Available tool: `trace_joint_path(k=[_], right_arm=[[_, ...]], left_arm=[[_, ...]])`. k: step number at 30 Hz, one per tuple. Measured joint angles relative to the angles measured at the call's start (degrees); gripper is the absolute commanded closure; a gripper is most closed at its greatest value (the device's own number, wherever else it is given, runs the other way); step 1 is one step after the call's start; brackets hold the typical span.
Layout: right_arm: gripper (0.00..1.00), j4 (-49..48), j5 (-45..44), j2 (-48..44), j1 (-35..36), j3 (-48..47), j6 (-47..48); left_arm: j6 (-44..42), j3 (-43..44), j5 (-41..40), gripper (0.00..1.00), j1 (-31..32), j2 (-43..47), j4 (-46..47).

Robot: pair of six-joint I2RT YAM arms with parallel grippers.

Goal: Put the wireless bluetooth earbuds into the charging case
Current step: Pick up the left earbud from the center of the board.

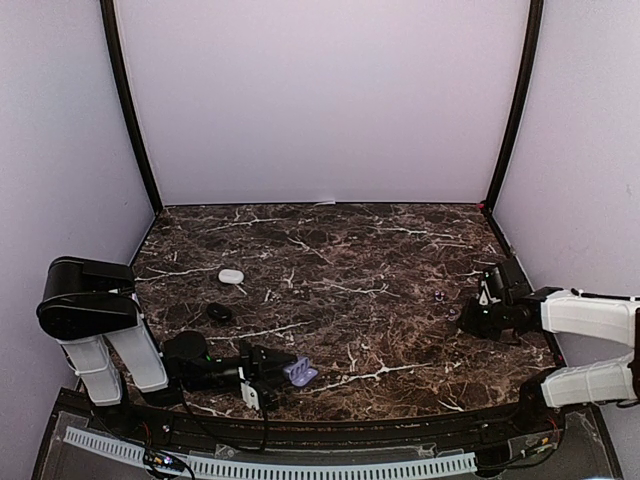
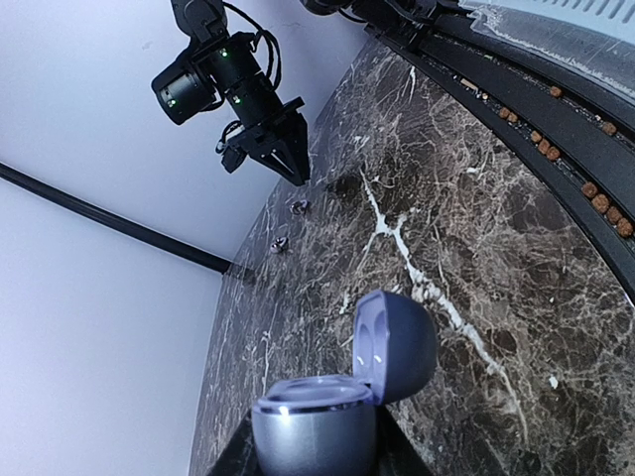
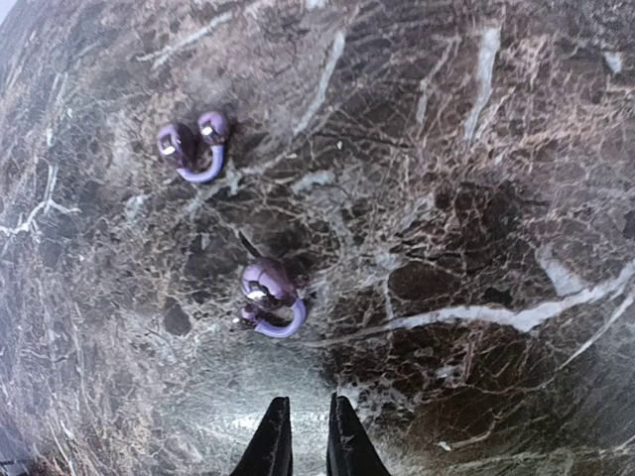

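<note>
The purple charging case (image 2: 316, 436) stands with its lid (image 2: 402, 342) swung open, and my left gripper (image 1: 266, 382) is shut on its body at the near left of the table. In the top view the case (image 1: 300, 373) shows just right of those fingers. Two purple earbuds lie on the marble at the right. In the right wrist view one earbud (image 3: 270, 296) is just ahead of my right gripper (image 3: 303, 412) and the other earbud (image 3: 193, 144) is farther off. That gripper's jaws stand only narrowly apart, with nothing between them. It hovers low over the table (image 1: 470, 318).
A white case (image 1: 231, 275) and a black case (image 1: 219, 313) lie shut on the left half of the marble table (image 1: 350, 250). Lilac walls enclose the back and both sides. A black rail (image 2: 556, 119) runs along the near edge.
</note>
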State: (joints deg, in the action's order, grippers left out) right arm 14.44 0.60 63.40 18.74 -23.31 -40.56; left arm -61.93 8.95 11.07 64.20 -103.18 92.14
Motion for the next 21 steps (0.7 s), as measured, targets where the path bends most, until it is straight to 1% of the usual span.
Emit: trace_joint_path(k=[4,8,13,21], right_arm=[[0.87,-0.79,0.83,2.38,0.00,0.09,0.20],[0.85,-1.79,0.68,2.73,0.00,0.15,0.17],[0.80,-4.09,0.55,4.70,-0.07,0.17,-0.13],[0.79,-8.31,0.90,7.13,-1.40,0.20,-1.31]], left_arm=[[-0.24,0.02,-0.07,0.91,0.11,-0.02,0.00],[-0.44,0.02,-0.24,0.91,0.31,-0.02,0.00],[-0.68,0.02,-0.48,0.92,0.48,-0.11,0.00],[-0.90,0.02,-0.92,0.92,0.63,-0.35,0.00]])
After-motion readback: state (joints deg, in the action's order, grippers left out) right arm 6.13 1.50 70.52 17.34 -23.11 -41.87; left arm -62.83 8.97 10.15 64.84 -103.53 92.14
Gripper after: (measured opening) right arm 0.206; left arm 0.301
